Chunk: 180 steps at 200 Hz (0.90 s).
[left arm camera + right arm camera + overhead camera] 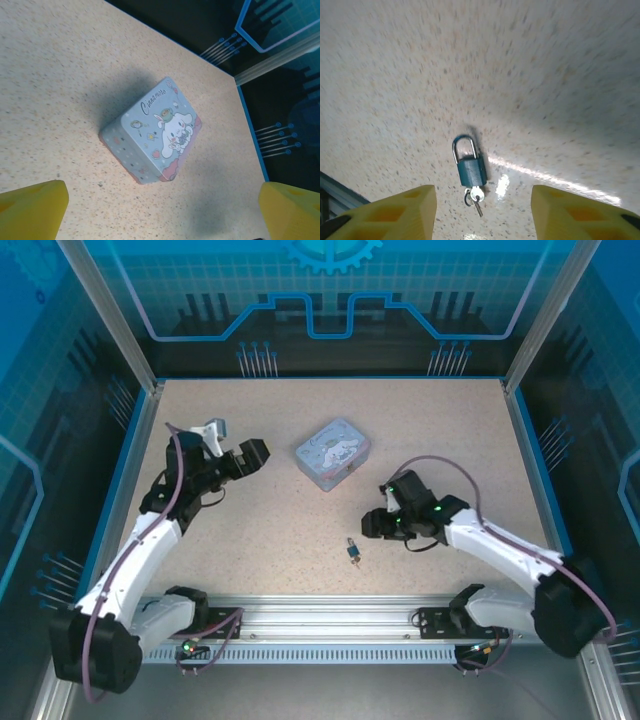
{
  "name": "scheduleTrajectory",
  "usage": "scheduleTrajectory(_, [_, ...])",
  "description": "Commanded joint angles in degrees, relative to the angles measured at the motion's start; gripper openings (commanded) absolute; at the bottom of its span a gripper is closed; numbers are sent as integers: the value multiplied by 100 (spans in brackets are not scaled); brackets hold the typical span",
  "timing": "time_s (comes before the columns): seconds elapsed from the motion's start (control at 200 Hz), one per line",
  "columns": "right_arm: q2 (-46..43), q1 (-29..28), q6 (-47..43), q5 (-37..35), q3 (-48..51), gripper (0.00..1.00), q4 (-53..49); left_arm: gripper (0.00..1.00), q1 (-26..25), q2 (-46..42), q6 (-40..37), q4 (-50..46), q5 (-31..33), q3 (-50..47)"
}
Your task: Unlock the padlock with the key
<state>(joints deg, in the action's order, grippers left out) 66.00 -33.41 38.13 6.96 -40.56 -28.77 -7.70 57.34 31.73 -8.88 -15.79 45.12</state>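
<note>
Lowest in the overhead frame, the arm bases sit on a metal rail [330,618] along the bottom edge of the speckled counter [260,540]. Just above the rail, a little right of centre, the padlock [472,170] lies flat on the counter. In the right wrist picture it is at lower centre, its blue-green body below a thin silver shackle that arches toward the top of the frame. The key [476,196] is at the body's lower end with a small ring beside it; whether it sits in the keyhole I cannot tell.

The right tool [482,215] hangs over the lock with its yellow fingers [395,212] about half open, one on each side, touching nothing.

Farther up, at the centre of the overhead frame, the pale blue tin [155,132] with a cartoon lid rests on the counter, well apart from the padlock. To its left, the left tool [162,210] points at the tin, spread and empty.
</note>
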Motion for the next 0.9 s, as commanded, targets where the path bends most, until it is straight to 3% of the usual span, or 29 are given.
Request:
scheduleTrajectory(0.0, [-724,472,-760,-764,-303,68,-657,99,94,-454,-351,-346,851,-195])
scheduleTrajectory(0.15, [-1375,1309,-1519,-1728,-318,100,-233,99,116,-994,-920,-299,2225,-645])
scheduleTrajectory(0.335, [-1525,2135,-2537,-2713,322,100,1257,99,157,-1243,-2101,857,2954,-1540])
scheduleTrajectory(0.475, [-1242,2747,-2875,-2529,1253,100,3013,99,193,-1140,-2397,2072,3467,-2374])
scheduleTrajectory(0.665, [-408,3192,-2991,-1900,2359,100,5980,99,315,-244,-2744,3389,3243,-2826])
scheduleTrajectory(0.895, [859,3338,-3438,-1102,2204,100,7323,99,597,1267,-2793,5237,2193,-2895])
